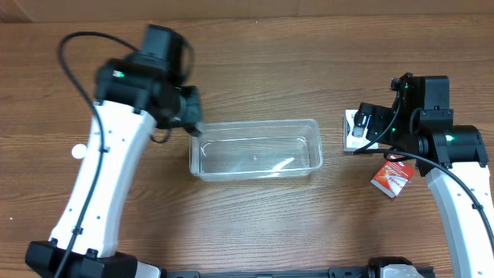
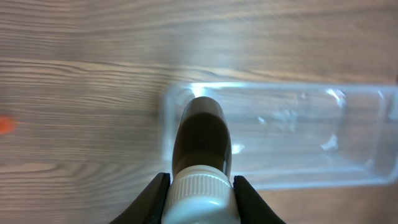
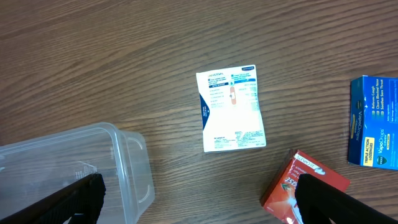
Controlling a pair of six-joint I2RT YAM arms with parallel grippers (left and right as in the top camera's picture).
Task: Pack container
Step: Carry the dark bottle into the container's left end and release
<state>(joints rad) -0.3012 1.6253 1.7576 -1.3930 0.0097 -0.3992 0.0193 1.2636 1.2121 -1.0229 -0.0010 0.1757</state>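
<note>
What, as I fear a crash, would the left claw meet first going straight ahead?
Likely the tub: the bottle in the left claw points at its end, though depth is unclear.

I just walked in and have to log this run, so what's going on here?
The left gripper is shut on a small dark bottle with a white ribbed cap, holding it over one end of the clear plastic rectangular container, which looks empty. The right gripper hangs open above the wooden table, where a white printed packet, a red packet and a blue box lie outside the container, not yet packed.
</note>
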